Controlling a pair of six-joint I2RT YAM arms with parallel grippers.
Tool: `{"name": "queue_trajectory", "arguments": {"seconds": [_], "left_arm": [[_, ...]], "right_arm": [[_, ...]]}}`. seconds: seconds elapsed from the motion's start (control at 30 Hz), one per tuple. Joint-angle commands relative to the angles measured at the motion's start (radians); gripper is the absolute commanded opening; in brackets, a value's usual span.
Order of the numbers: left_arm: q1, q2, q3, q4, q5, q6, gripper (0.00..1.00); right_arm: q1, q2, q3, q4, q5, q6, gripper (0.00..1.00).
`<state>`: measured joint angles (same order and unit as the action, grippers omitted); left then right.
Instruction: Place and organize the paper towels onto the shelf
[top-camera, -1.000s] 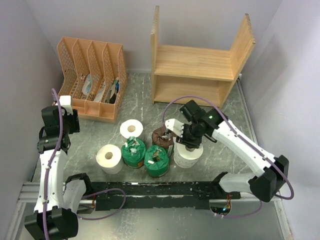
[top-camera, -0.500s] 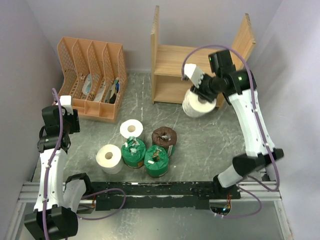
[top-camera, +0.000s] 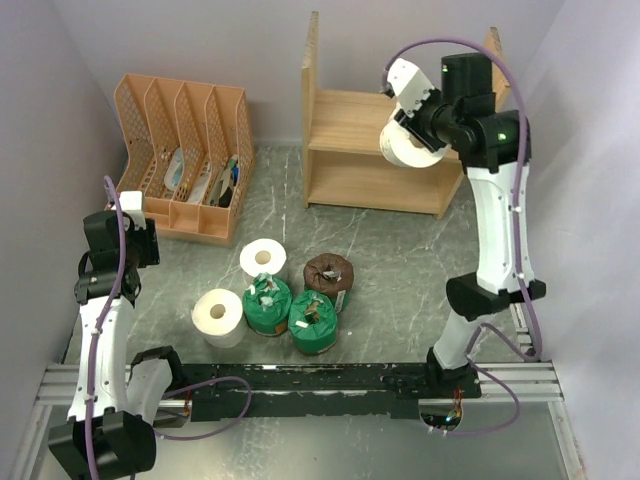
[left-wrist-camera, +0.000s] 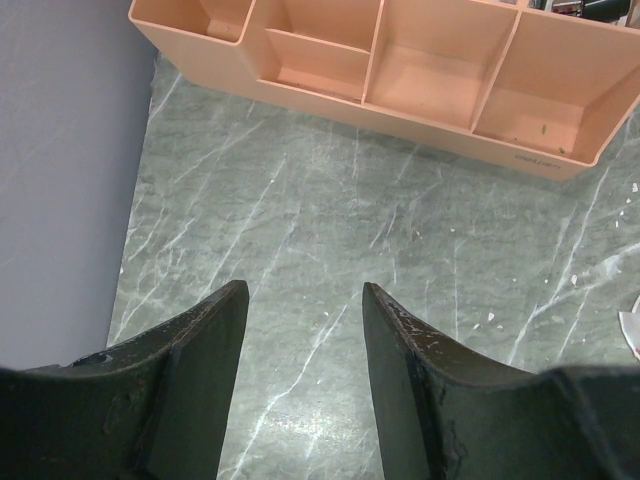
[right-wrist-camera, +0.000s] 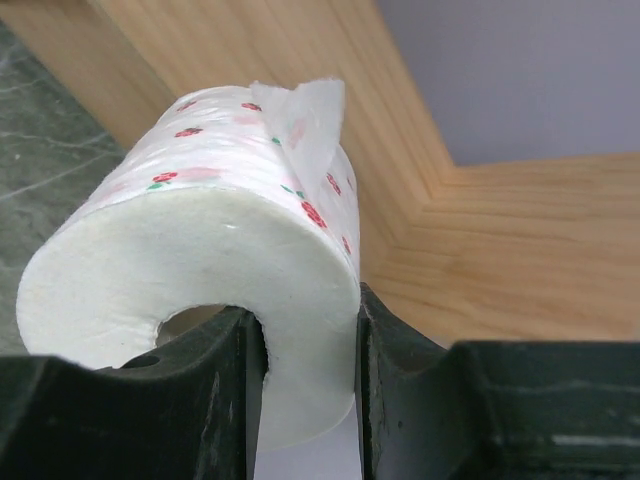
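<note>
At the near left the left gripper (left-wrist-camera: 302, 300) hangs over bare table (top-camera: 400, 260), its fingers apart and holding nothing. To the right of it, in the near middle of the table, five paper towels stand on end, close together: two plain white rolls (top-camera: 219, 316), two green-wrapped rolls (top-camera: 266, 303) and a brown-ended roll (top-camera: 327, 275). They look light and soft, so a hard squeeze would probably dent them. The hollow core offers the safest hold, and the wrapped ones likely need a pinch across the body, where the film may slip. Farther off at the right, the right gripper (right-wrist-camera: 300, 340) is clamped on the wall of a sixth roll (right-wrist-camera: 200, 220), one finger in its core and one outside, and holds it tilted above the right end of the upper board of the shelf (top-camera: 370, 120). A loose flap of sheet sticks up from it. The marbled green table seems smooth and flat. An orange organizer (top-camera: 185, 120) stands at the far left, and plain walls close in on the sides and the far end.
</note>
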<state>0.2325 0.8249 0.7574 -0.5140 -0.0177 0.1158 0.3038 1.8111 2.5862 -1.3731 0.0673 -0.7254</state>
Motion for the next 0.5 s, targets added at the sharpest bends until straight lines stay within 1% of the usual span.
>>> {"name": "queue_trajectory", "arguments": {"seconds": [0.0,0.07,0.17,0.27,0.37,0.47], "left_arm": [[0.011,-0.002,0.0,0.008,0.003,-0.005,0.61],[0.012,-0.004,0.0,0.008,0.005,-0.005,0.61],[0.012,-0.006,0.0,0.009,0.005,-0.004,0.6],[0.013,-0.009,0.0,0.007,0.005,-0.004,0.6],[0.014,-0.022,-0.003,0.009,0.007,-0.004,0.6],[0.014,-0.03,-0.005,0.011,0.01,-0.002,0.6]], "right_arm": [[-0.006,-0.098,-0.012,0.049,0.065,-0.013,0.0],[-0.032,-0.097,0.004,0.047,0.067,-0.02,0.0],[-0.123,-0.072,-0.004,0.099,0.06,-0.001,0.0],[-0.191,-0.036,-0.016,0.19,0.054,0.122,0.0],[-0.204,-0.038,-0.072,0.266,0.068,0.271,0.0],[-0.211,-0.029,-0.072,0.265,0.004,0.37,0.0]]}}
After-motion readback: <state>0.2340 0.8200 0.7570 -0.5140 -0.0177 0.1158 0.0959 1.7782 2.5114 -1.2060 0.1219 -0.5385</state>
